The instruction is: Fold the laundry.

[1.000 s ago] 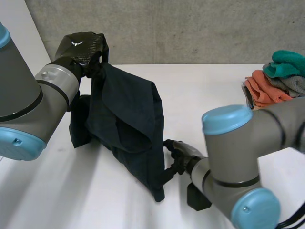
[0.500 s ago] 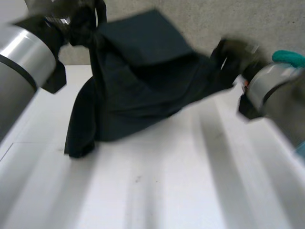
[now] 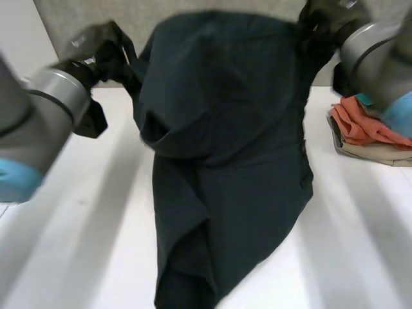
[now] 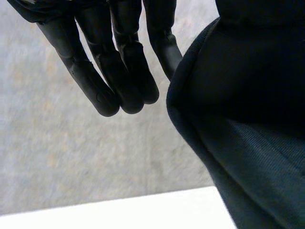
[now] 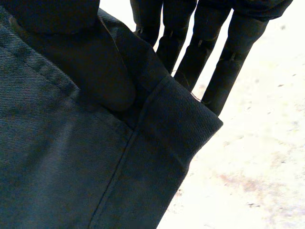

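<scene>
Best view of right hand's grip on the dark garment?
Right wrist view: right hand pinches the dark garment at a hemmed corner, thumb against fingers. Head view shows it from afar; left wrist view, garment beside the left hand.

The dark garment (image 3: 225, 148) hangs spread between the raised left hand (image 3: 103, 48) and right hand (image 3: 325, 16) above the table (image 3: 84, 244).

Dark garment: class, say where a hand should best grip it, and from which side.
Probably its upper corners, one from each side: the dark garment hangs spread between left hand and right hand, and the doubled hem gives a firm pinch.
</scene>
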